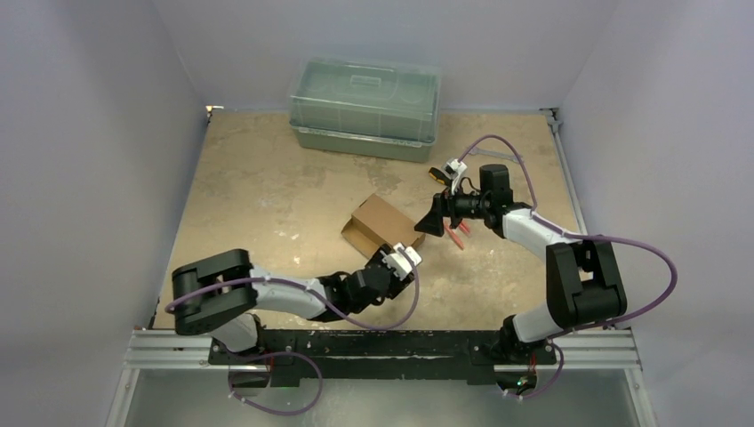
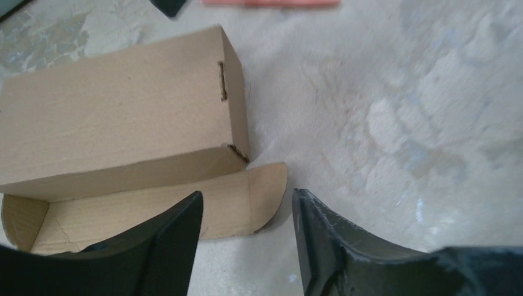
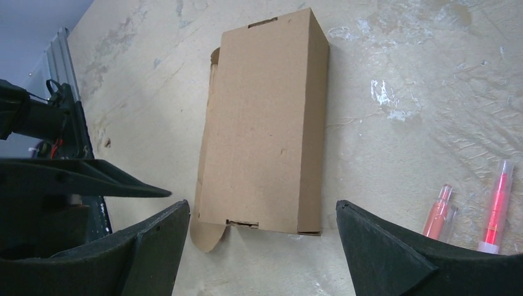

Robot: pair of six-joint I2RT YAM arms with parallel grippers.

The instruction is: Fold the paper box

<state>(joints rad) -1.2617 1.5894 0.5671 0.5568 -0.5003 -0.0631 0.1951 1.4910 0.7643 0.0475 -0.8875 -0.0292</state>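
- Left gripper (image 2: 247, 193) fingers are apart, holding nothing, right by the open flap of the paper box (image 2: 117, 105).
- Right gripper (image 3: 261, 203) is wide open too, empty, near the paper box.

A translucent green-grey lidded bin (image 1: 364, 108) sits at twelve o'clock on the scuffed beige table (image 1: 258, 187), close to the far wall; two red-pink tubes (image 3: 436, 213) lie side by side just toward three o'clock of centre; a metal rail (image 1: 382, 342) spans six o'clock.
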